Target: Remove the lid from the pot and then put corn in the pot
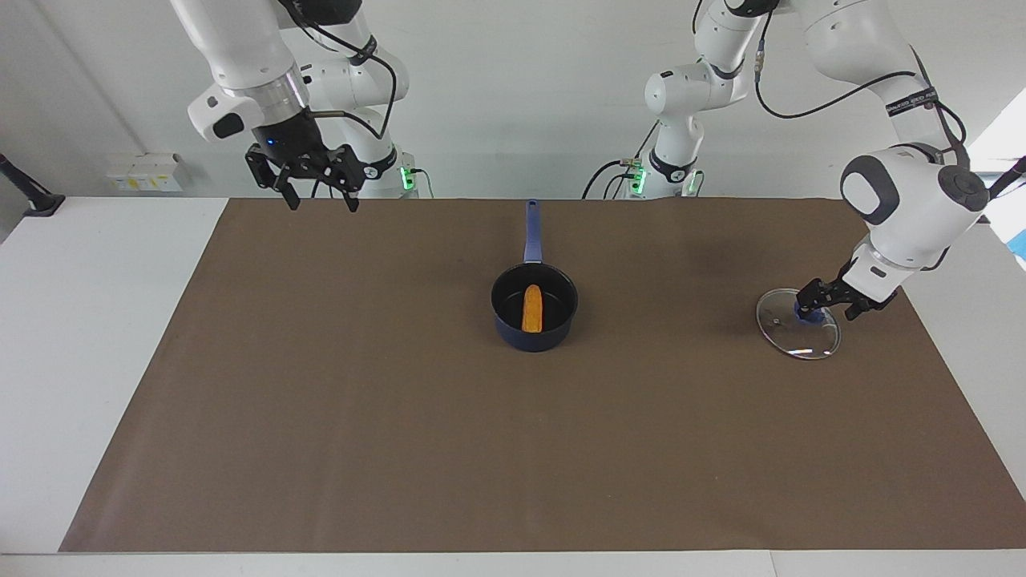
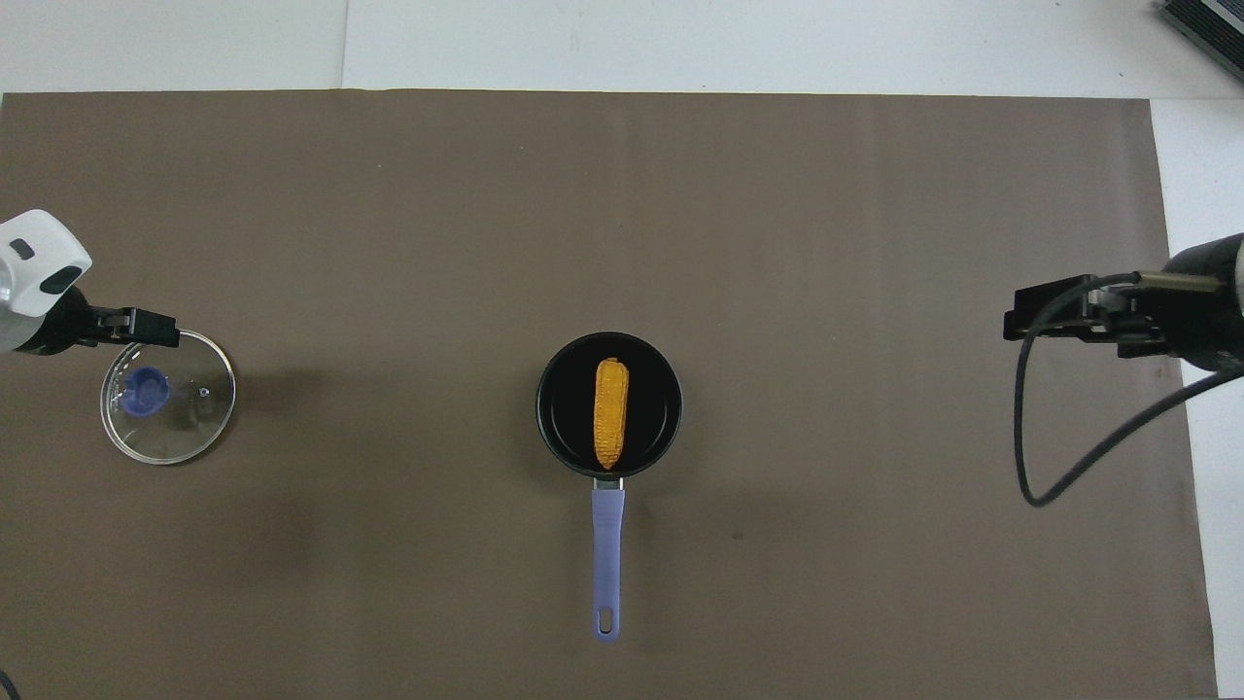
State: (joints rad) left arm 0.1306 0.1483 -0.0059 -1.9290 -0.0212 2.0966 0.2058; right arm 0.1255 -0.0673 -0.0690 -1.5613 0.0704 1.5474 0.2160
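Note:
The dark blue pot [image 1: 532, 336] [image 2: 561, 387] stands mid-mat, its long handle [image 2: 606, 559] pointing toward the robots. The orange-yellow corn [image 1: 532, 308] [image 2: 609, 412] lies inside it. The glass lid [image 1: 789, 336] [image 2: 185, 423] rests flat on the mat toward the left arm's end, its blue knob [image 1: 808, 316] [image 2: 146, 389] uncovered. My left gripper [image 1: 830, 307] [image 2: 155, 329] hangs open just above the lid's edge, clear of the knob. Raised high over the mat's edge at the right arm's end, my right gripper [image 1: 319, 199] [image 2: 1045, 317] is open and holds nothing.
A brown mat [image 1: 401, 441] covers most of the white table. A black cable [image 2: 1030, 428] loops down from the right wrist. A dark object [image 2: 1205, 24] lies at the table corner farthest from the robots, at the right arm's end.

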